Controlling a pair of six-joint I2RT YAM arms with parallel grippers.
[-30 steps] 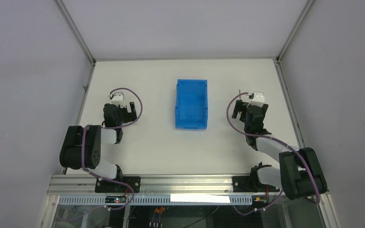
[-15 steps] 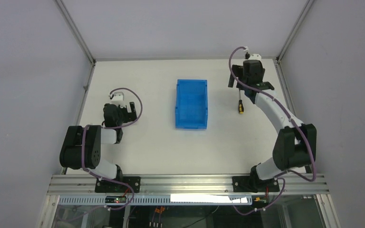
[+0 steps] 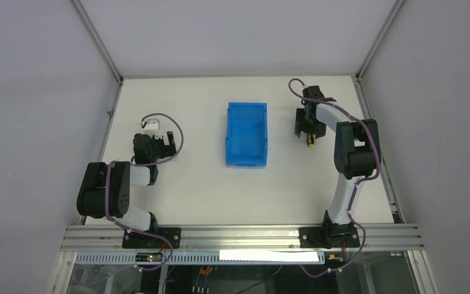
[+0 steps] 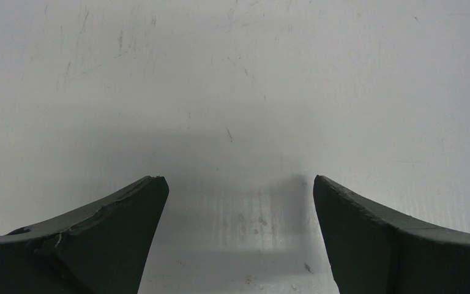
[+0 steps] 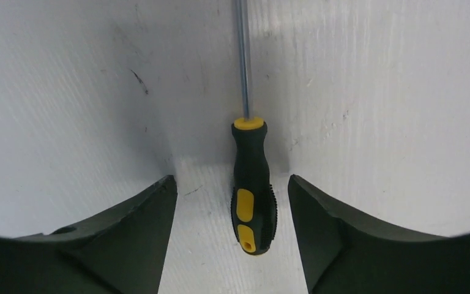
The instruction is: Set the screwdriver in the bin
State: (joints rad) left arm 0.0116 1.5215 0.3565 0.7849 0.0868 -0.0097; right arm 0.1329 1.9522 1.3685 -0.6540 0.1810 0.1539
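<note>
The right gripper is straddling the screwdriver with jaws spread, touching nothing; it is lying flat on the surface, right of the bin; likely light, stiff, roll-prone; the ribbed handle is offering the surest hold.

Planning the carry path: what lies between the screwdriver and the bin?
Only bare table separates the screwdriver from the bin, as the top view shows.

- We have the bin mid-table, between the arms.
- The screwdriver lies on the table right of the bin, apart from it.
- The right gripper straddles its handle.
- The left gripper sits left of the bin.
</note>
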